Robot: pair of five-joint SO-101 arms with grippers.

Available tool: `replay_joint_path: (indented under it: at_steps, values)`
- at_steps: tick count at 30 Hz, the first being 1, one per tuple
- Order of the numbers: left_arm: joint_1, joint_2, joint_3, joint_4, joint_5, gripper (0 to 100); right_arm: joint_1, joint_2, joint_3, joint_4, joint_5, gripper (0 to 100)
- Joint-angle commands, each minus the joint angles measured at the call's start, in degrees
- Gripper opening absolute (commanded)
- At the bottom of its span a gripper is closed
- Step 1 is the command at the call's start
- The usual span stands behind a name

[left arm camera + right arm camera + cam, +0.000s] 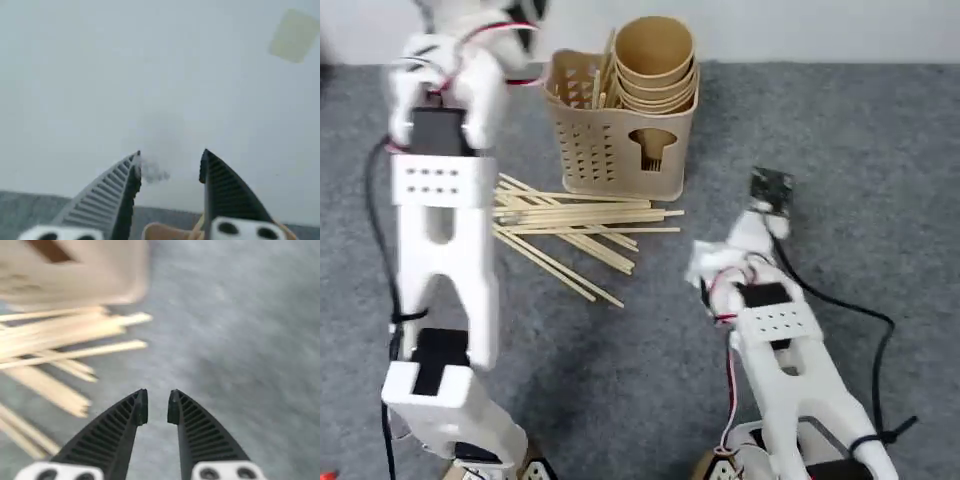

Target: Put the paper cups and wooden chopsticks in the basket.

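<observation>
The paper cups (655,60) are stacked inside the basket (620,150); the chopsticks (570,225) are spread just in front of it. The left pincer (170,165) is held wide, the right pincer (157,405) narrow — both empty. The chopsticks could be scattered if nudged.

No words or numbers to read anywhere. Just one sign: a cut-out shape (655,148) on the front wall of the basket (610,125), round on top with thin teeth below, a bit like a fork.
</observation>
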Motion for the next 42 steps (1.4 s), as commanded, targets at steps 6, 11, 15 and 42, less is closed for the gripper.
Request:
replay_joint_path:
  at_steps: [6,11,15,42]
  values:
    - [-11.96,-0.53,-6.11,35.43,14.59,19,-9.63,-2.15,-7.65,-0.92,-0.18,8.6]
    - [-13.27,2.55,-0.4,39.82,34.81,19,-11.3,-2.15,-7.65,-0.92,-0.09,8.7]
    - [-10.37,5.98,4.44,40.0,42.11,19,-11.21,-2.07,-7.65,-0.84,-0.09,8.7]
    - [-4.48,13.98,40.04,20.66,53.01,19,-10.86,-1.63,-7.47,-0.31,0.0,8.7]
